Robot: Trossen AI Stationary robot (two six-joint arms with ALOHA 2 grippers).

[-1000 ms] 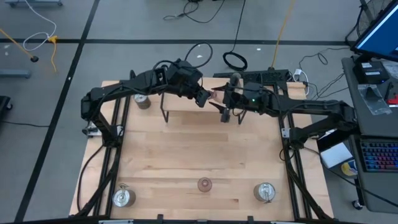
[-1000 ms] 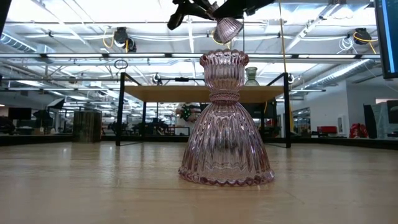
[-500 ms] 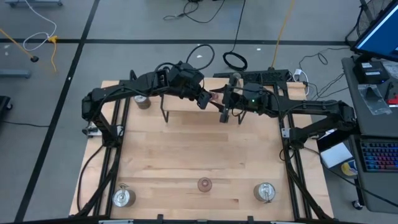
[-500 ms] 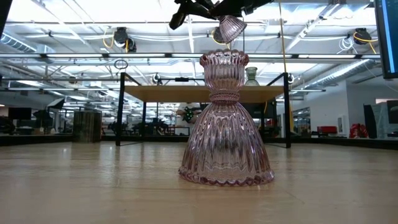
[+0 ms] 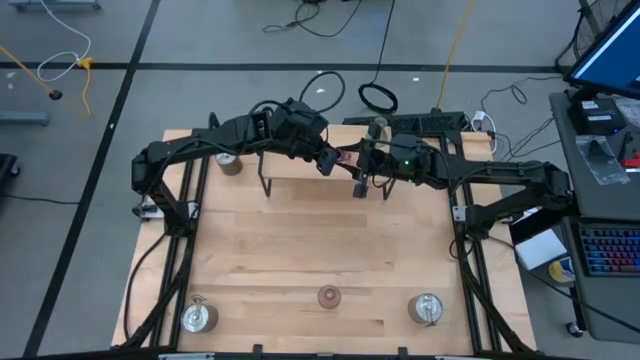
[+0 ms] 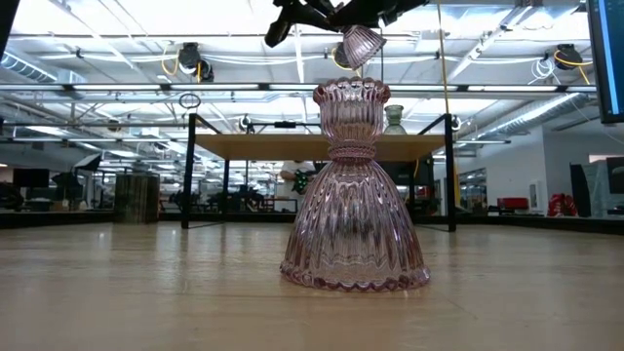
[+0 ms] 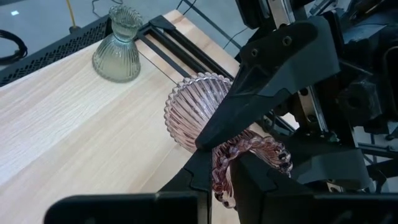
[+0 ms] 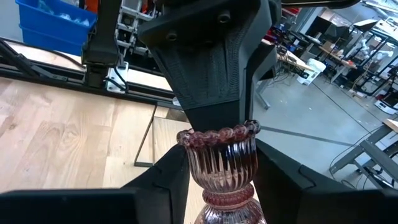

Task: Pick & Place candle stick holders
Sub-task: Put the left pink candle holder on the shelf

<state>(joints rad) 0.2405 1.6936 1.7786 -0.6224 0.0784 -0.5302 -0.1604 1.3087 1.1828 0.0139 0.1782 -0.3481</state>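
Note:
A pink glass candle stick holder (image 5: 345, 155) hangs above the raised wooden shelf (image 5: 300, 172) at the table's far side, between both arms. My left gripper (image 7: 221, 171) is shut on its beaded top rim. My right gripper (image 8: 221, 177) comes from the opposite side, with its fingers closed around the ribbed cup. The holder's wide base (image 7: 189, 112) points away from my left gripper. A greenish glass holder (image 7: 121, 46) stands on its base on the shelf. A second pink holder (image 6: 353, 190) stands on its base near the front edge. My left gripper pinches the cup's beaded rim (image 7: 217, 183) between its two fingers, only at that edge. It comes from the table's left, slanting down. The holder is lifted clear of the shelf and tilted. My right gripper has one finger (image 8: 171, 177) on each side of the ribbed cup (image 8: 217, 165), just below the rim. It comes about level from the table's right, and its fingers lie across the cup.
A metal holder (image 5: 229, 162) stands at the far left beside the shelf. Two more metal holders (image 5: 198, 316) (image 5: 427, 308) stand near the front edge, left and right of the pink one (image 5: 328, 296). The shelf's black legs (image 5: 266, 186) rise from the table.
My right gripper's fingers have drawn together around the holder's cup. Both arms have stayed where they were, and the holder has kept its place above the shelf.

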